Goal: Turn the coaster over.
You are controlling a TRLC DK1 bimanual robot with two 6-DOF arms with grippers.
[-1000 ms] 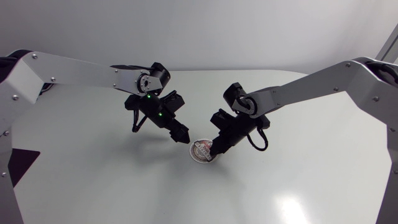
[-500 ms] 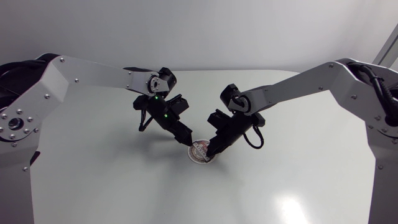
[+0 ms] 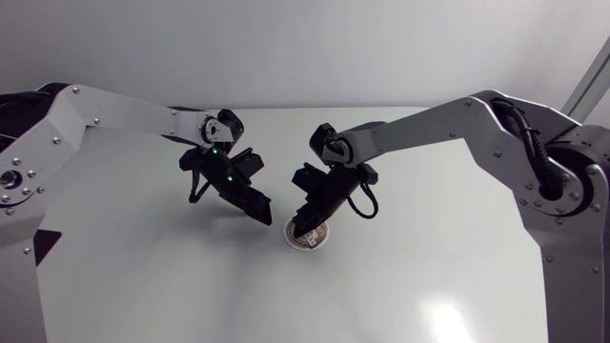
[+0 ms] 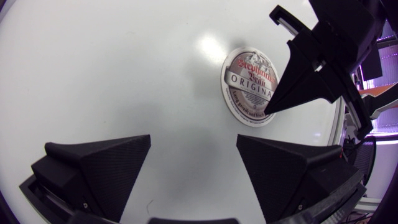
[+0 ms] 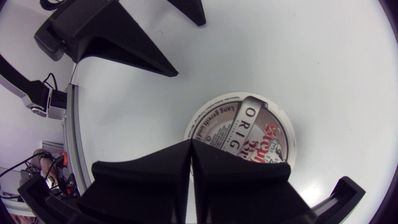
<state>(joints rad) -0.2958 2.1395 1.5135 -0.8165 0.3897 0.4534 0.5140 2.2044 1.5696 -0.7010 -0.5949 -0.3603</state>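
White-rimmed round coaster (image 4: 249,87), only one, lies flat on the pale table (image 3: 457,286) near its middle, printed side up. Two arms come in, one from each side. The right gripper (image 5: 191,146) has its two fingers clenched together with nothing between them, and the tips point down at the coaster's edge; I cannot tell if they touch it. The left gripper (image 4: 193,142) is released, its two fingers spread wide, just beside the coaster and apart from it.
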